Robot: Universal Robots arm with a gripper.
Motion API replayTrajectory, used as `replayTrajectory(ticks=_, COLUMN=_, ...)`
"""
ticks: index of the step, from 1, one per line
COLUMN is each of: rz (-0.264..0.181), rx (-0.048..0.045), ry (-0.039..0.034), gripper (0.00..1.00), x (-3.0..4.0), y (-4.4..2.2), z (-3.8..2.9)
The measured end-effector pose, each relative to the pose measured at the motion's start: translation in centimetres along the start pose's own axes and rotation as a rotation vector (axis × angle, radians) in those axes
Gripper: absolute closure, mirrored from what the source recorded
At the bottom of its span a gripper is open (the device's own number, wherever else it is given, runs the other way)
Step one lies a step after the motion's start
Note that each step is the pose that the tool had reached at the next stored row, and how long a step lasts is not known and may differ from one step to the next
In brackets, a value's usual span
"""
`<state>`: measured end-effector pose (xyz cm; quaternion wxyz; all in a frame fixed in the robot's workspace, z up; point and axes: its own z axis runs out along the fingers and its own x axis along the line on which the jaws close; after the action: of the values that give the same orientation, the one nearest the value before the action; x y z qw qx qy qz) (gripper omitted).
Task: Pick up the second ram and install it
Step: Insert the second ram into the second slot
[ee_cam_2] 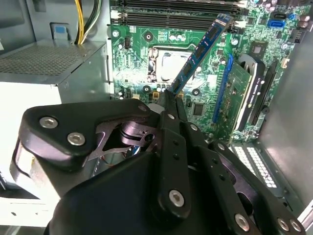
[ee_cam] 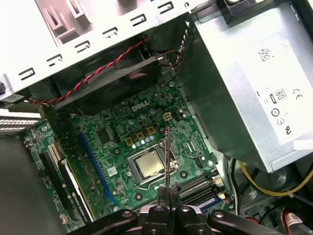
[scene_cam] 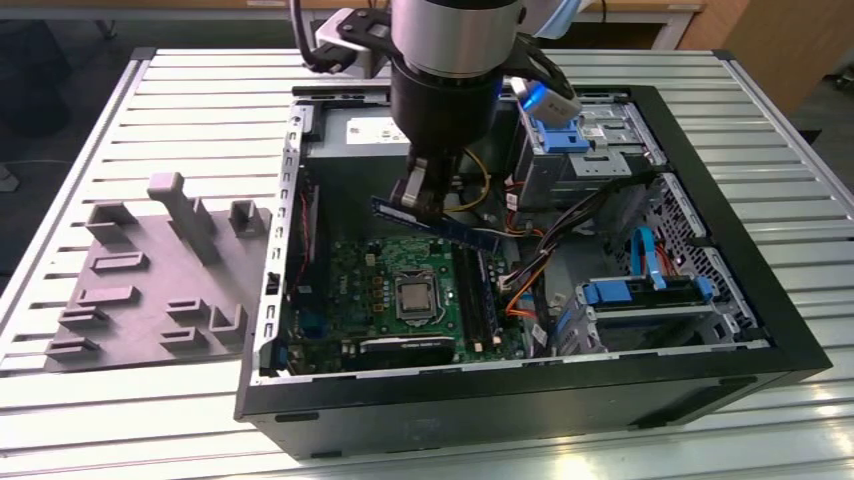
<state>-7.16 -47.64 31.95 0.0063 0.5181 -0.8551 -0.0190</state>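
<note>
My gripper hangs inside the open computer case, shut on the second ram. The ram is a long, dark, blue-edged stick, held partway along and slanting over the green motherboard. In the second wrist view the ram sticks out from my fingertips above the processor socket, pointing toward the black memory slots. The first wrist view shows the ram edge-on above my gripper. The slots lie just beside it. The stick is in the air, clear of the slots.
A grey fixture block with upright posts stands outside the case on the exterior view's left. The silver power supply fills the case's far end. Blue drive brackets and orange and yellow cables crowd the exterior view's right. The case walls ring the board.
</note>
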Motion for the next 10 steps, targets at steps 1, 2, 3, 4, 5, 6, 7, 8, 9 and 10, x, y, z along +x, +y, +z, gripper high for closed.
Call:
replayTrajectory(ticks=1, rz=0.006, rx=0.0001, ry=-0.0001, gripper=0.88, x=0.0, y=0.0, z=0.0)
replayTrajectory(ticks=2, rz=0.012, rx=0.0002, ry=-0.0003, gripper=0.88, x=0.0, y=0.0, z=0.0)
replayTrajectory(ticks=3, rz=0.018, rx=0.0003, ry=-0.0004, gripper=0.88, x=0.0, y=-0.01, z=0.0)
replayTrajectory(ticks=4, rz=0.023, rx=0.0004, ry=-0.0005, gripper=0.88, x=0.0, y=-0.01, z=0.0)
replayTrajectory(ticks=5, rz=0.029, rx=0.0005, ry=-0.0006, gripper=0.88, x=-0.01, y=-0.01, z=0.0)
replayTrajectory(ticks=6, rz=0.035, rx=0.0006, ry=-0.0008, gripper=0.88, x=-0.01, y=-0.02, z=0.01)
replayTrajectory(ticks=7, rz=0.041, rx=0.0007, ry=-0.0009, gripper=0.88, x=-0.01, y=-0.02, z=0.01)
replayTrajectory(ticks=8, rz=0.046, rx=0.0008, ry=-0.001, gripper=0.88, x=-0.02, y=-0.03, z=0.01)
replayTrajectory(ticks=9, rz=0.052, rx=0.0009, ry=-0.0012, gripper=0.88, x=-0.02, y=-0.04, z=0.01)
replayTrajectory(ticks=10, rz=0.058, rx=0.001, ry=-0.0015, gripper=0.88, x=-0.02, y=-0.05, z=0.01)
